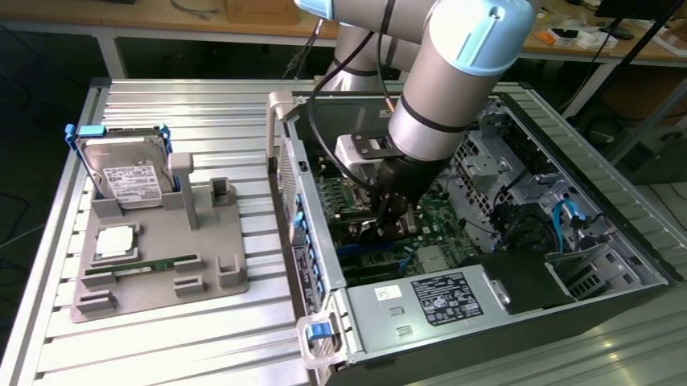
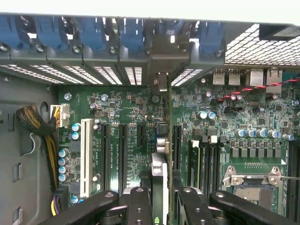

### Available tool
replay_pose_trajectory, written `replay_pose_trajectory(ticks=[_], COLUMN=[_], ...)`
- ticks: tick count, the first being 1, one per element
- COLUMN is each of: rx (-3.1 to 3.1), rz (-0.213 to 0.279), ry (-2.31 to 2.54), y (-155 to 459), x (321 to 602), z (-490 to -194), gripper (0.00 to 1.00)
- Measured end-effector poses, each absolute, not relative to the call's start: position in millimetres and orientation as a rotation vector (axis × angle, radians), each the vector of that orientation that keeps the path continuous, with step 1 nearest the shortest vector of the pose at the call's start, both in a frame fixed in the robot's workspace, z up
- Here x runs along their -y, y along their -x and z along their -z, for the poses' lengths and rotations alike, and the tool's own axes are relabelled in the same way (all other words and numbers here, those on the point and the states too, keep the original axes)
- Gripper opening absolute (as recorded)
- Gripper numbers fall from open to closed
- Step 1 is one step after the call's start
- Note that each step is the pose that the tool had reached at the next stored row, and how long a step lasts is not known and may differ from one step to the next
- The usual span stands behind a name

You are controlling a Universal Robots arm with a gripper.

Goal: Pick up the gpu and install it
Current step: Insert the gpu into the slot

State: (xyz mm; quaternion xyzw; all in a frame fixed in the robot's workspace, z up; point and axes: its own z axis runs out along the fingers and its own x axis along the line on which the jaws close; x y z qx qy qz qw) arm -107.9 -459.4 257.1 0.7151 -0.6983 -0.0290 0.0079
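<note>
Above one green motherboard (image 2: 126,108), one hand (image 2: 161,199) clamps one gpu (image 2: 159,174), held edge-on.

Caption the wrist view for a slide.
Gripper holds the gpu edge-on over the green motherboard inside the case.

A ribbed metal table (image 1: 161,354) spreads on all sides below the jaws of the gripper (image 1: 374,229). Well behind the jaws stands a long wooden workbench (image 1: 140,16) on white legs (image 1: 111,56), with dark space under it. Strong light falls on the table at the exterior view's left
</note>
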Motion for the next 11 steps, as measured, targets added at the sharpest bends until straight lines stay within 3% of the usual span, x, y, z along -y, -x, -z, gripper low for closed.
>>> replay_pose_trajectory(ticks=[11], rx=[2.183], rz=[0.09], ry=[-2.236], y=[107.9], x=[460.5], z=[-257.0], gripper=[0.27])
